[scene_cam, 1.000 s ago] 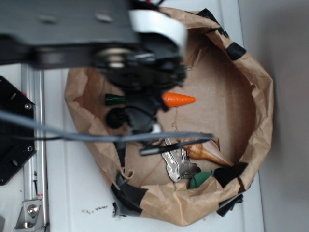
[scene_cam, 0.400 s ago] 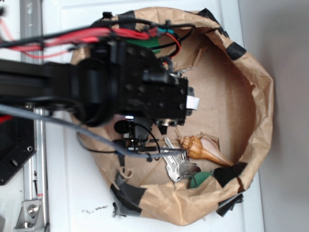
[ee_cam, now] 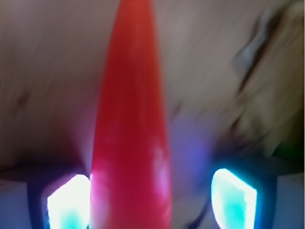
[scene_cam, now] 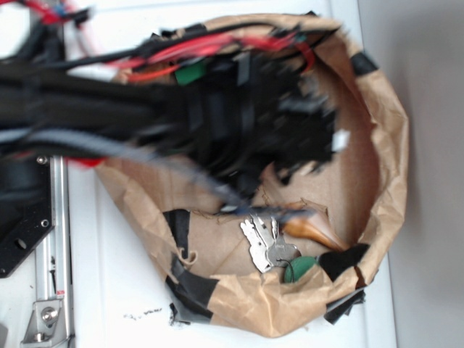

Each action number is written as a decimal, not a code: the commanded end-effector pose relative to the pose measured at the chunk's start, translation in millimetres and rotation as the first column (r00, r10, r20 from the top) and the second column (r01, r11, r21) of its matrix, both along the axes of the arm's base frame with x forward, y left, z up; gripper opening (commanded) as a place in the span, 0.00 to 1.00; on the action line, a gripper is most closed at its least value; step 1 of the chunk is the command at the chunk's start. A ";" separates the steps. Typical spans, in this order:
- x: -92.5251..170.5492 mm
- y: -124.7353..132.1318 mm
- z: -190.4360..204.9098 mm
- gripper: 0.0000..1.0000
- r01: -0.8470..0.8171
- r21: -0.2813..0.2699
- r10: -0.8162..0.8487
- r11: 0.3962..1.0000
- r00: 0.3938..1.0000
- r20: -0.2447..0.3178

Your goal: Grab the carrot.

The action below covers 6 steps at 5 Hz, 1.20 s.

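Wrist view puts the claw [ee_cam: 151, 200] right at the bottom of the frame, its two glowing pads [ee_cam: 233, 198] set apart with the carrot [ee_cam: 131, 124] running lengthwise up between them. The left pad sits against the carrot's flank, while a gap shows between the right pad and the carrot, so the claw looks partly open around it; whether it really has a firm hold I cannot tell through the blur. By my reading the step in hand is the grasp itself: the claw is lined up along the carrot's thick end, and the next move calls for closing the remaining gap squarely on the body, since the glossy tapered shape could squirt out toward its point. Behind the carrot lies smeared brown paper. From the exterior view the arm [scene_cam: 181, 109] is a dark motion-blurred mass across the upper half of the paper-lined basket [scene_cam: 391, 145], hiding both claw and carrot completely. Clear of it, low in the basket, lie a bunch of keys [scene_cam: 262, 243], a tan seashell [scene_cam: 312, 230] partly under the arm's cables, and a green object [scene_cam: 299, 270] half tucked behind black tape.
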<state>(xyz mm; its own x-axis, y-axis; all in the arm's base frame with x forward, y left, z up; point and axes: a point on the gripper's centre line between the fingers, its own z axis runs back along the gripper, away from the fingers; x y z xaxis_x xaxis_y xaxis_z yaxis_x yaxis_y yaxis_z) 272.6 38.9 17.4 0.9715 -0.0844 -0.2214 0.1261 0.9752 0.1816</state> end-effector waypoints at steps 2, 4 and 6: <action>-3.0 2.6 61.5 0.00 -0.008 -0.096 0.016 0.995 0.996 0.083; -30.9 -8.9 158.2 0.00 -0.068 -0.241 0.154 0.968 0.922 0.356; -30.8 -16.2 202.7 0.00 -0.157 -0.300 0.268 0.941 0.887 0.377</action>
